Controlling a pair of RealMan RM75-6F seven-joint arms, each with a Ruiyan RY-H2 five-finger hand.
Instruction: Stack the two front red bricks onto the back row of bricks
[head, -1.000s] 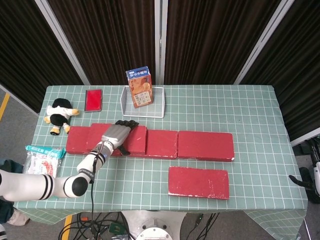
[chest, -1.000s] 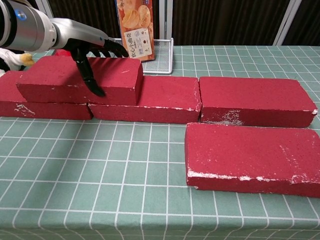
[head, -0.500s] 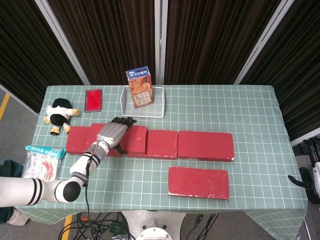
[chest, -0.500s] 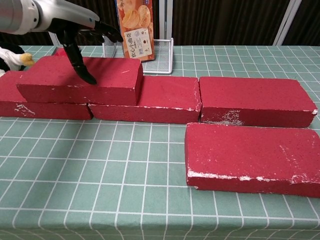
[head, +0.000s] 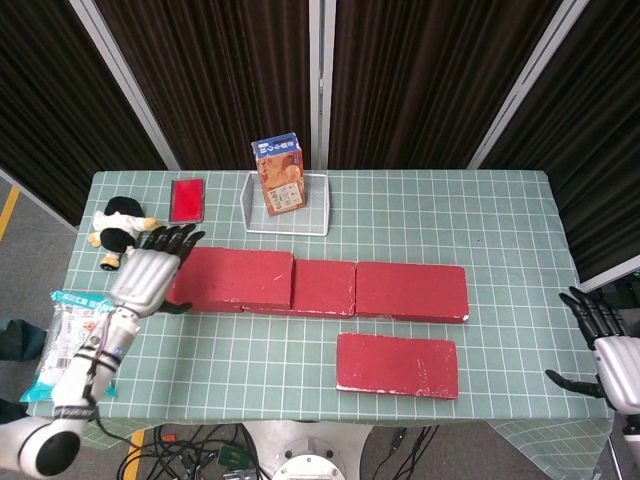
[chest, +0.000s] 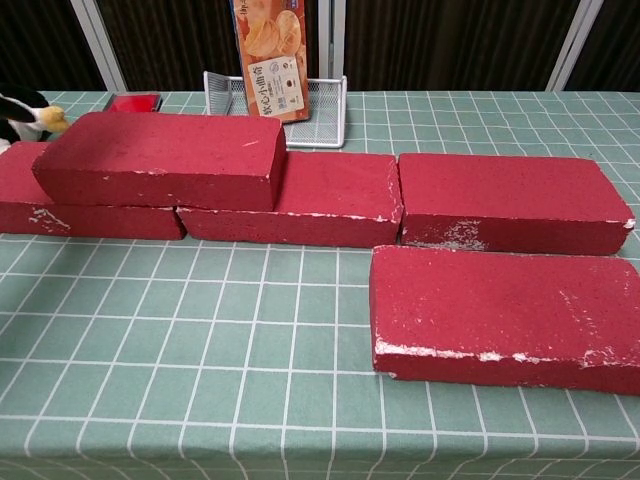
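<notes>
Where the green checked tablecloth (head: 520, 230) runs right of the bricks, we note a wide bare strip, and a second open band lies along the near edge to the left of the front brick (head: 397, 365). That front brick lies flat and alone, near and right, just apart from the back row (head: 410, 291), its far edge close to the right-hand brick of that row. The stacked brick (chest: 160, 159) sits on top of the row at its left end, straddling the seam between the two lower bricks (chest: 180, 222). The left hand (head: 150, 275) hangs at the table's left edge, fingers spread and holding nothing, its thumb tip close to the stacked brick's left end; we cannot tell whether it touches. It covers the leftmost brick in the head view, and it does not show in the chest view. The right hand (head: 605, 350) is off the table's right near corner, fingers apart and empty, cut off by the frame. Far left we log a plush toy (head: 118, 229), a red phone (head: 187, 200), and a wire basket (head: 252, 215) with a snack carton (head: 279, 175) standing in it; a snack bag (head: 68, 330) lies at the near left edge. Since a second ago the left hand has lifted off the stacked brick and withdrawn leftward, and the right hand has risen into view.
</notes>
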